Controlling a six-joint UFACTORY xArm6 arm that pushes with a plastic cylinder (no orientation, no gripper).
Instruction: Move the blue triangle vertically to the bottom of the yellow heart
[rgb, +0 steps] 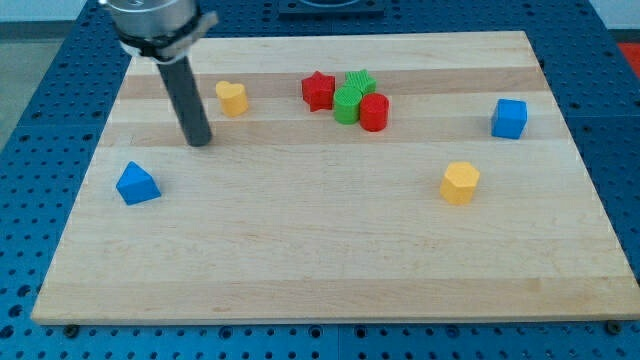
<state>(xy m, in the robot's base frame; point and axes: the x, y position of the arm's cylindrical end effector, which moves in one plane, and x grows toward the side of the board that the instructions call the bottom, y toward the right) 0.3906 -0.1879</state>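
Note:
The blue triangle (137, 185) lies near the board's left edge, about mid-height in the view. The yellow heart (232, 98) sits toward the view's top, up and to the right of the triangle. My tip (199, 141) rests on the board between them, below and left of the heart and up and right of the triangle, touching neither.
A red star (318, 91), two green blocks (354, 95) and a red cylinder (374, 112) cluster at top centre. A blue cube (509, 118) is at the right. A yellow hexagonal block (460, 183) is at centre right. The wooden board (320, 270) lies on a blue pegboard.

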